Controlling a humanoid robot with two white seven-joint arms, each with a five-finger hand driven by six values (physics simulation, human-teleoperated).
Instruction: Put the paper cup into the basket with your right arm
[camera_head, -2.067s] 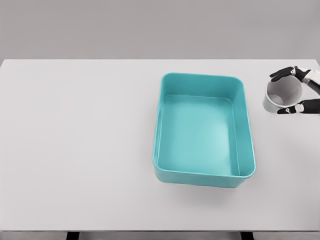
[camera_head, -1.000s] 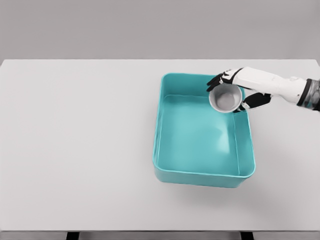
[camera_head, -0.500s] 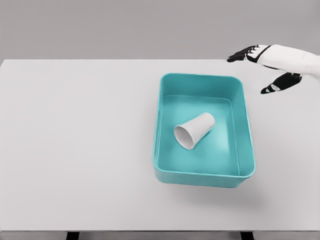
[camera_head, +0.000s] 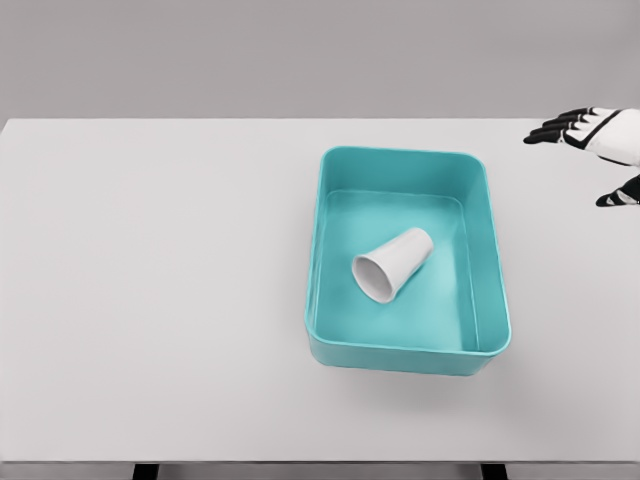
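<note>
The table fills the view, white and bare around the basket, which serves as landmark. The basket is a teal tub sitting right of the table's middle, well clear of every table edge.

Inside it the cup lies on its side on the floor, mouth toward the near-left, near the middle and apart from all four walls.

The right hand shows beyond the basket's far-right corner, at the picture's right edge, fingers spread wide and holding nothing.

By the look of it the placing step is done, and only pulling the arm away is left. That calls for little care: nothing lies between the hand and the table's right edge. The left arm is out of view.
</note>
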